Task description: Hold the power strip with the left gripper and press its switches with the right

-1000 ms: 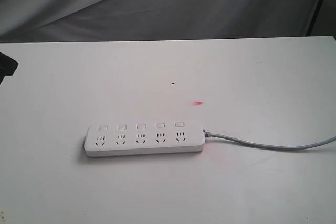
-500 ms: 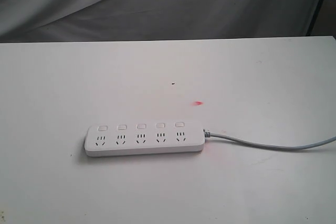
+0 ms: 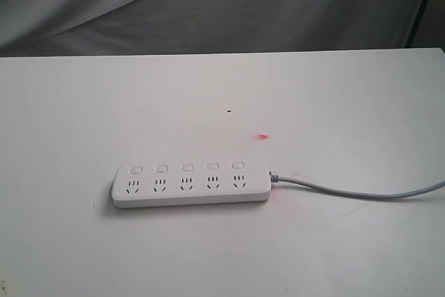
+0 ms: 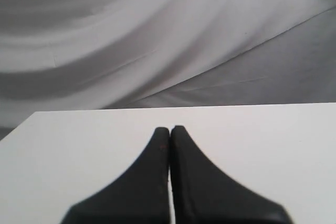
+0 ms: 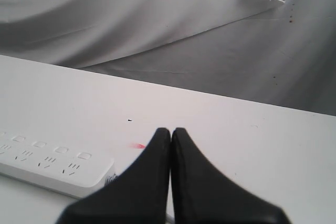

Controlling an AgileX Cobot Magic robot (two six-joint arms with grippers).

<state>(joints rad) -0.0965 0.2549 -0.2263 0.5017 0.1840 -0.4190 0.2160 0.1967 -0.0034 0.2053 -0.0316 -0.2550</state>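
The white power strip (image 3: 191,185) lies flat on the white table (image 3: 222,95), its row of switches (image 3: 186,167) along the far side and its grey cable (image 3: 348,192) running off to the right. Neither arm shows in the exterior view. In the left wrist view my left gripper (image 4: 170,128) is shut with nothing in it, over bare table, and the strip is out of that view. In the right wrist view my right gripper (image 5: 171,129) is shut and empty, hanging apart from the strip's cable end (image 5: 58,169).
A small red mark (image 3: 262,136) and a tiny dark speck (image 3: 229,110) sit on the table beyond the strip. Grey cloth (image 3: 222,5) hangs behind the table's far edge. A dark stand leg (image 3: 419,12) shows at the top right.
A dark piece of the left arm at the left edge of the exterior view has left the frame. The power strip and cable have not moved.
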